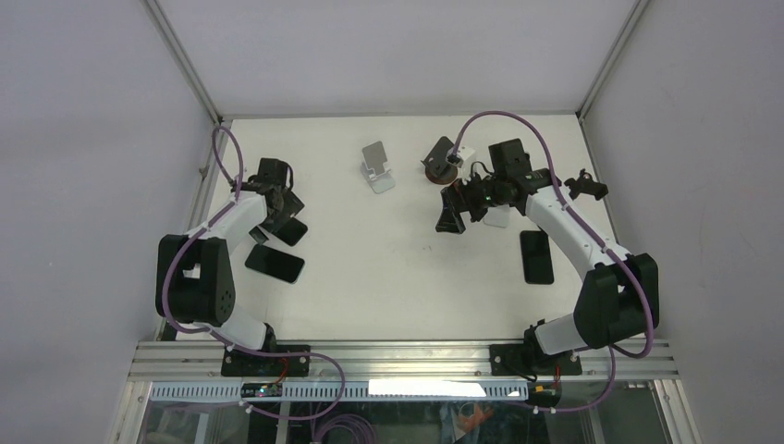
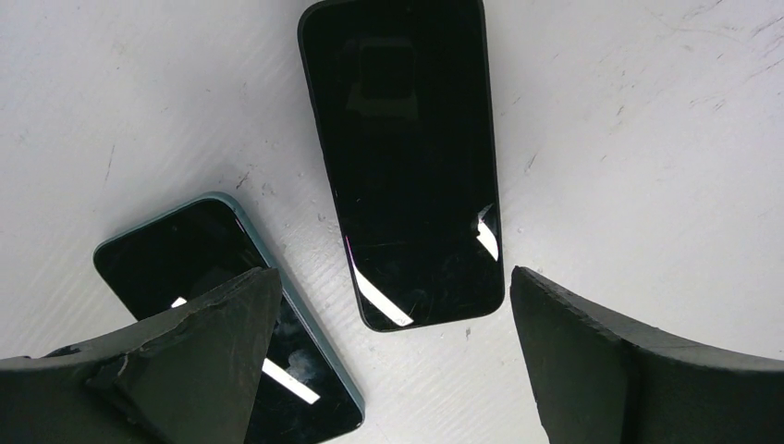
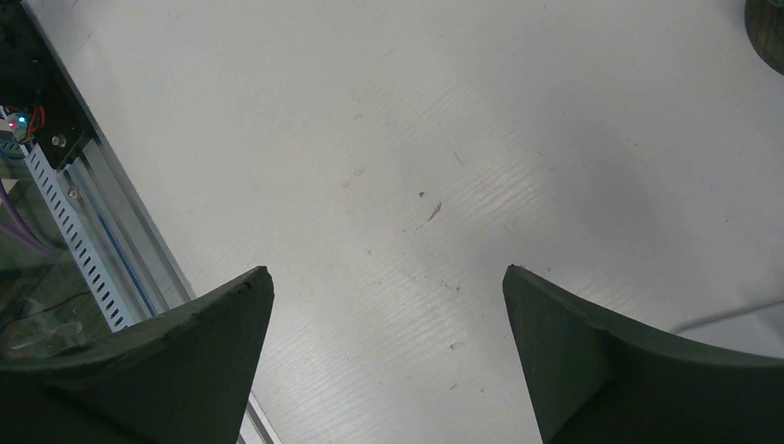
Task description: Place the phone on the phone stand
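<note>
Phones lie flat and screen-up on the white bench (image 1: 388, 277), three in all. At the left, the left arm (image 1: 199, 277) holds the left jaws wide open and empty over two of them. One is a teal-edged phone (image 2: 176, 259), partly hidden behind one finger in the wrist view. The other is a black phone (image 2: 402, 157), close beside it but apart. Far centre, the silver phone stand (image 1: 376, 166) sits upright, well apart from every phone. Right of it is a dark stand (image 1: 442, 165) with a round base. The right arm (image 1: 564, 222) carries the right jaws, equally open and empty, above bare bench. A third phone (image 1: 536, 256) lies near the right edge.
</note>
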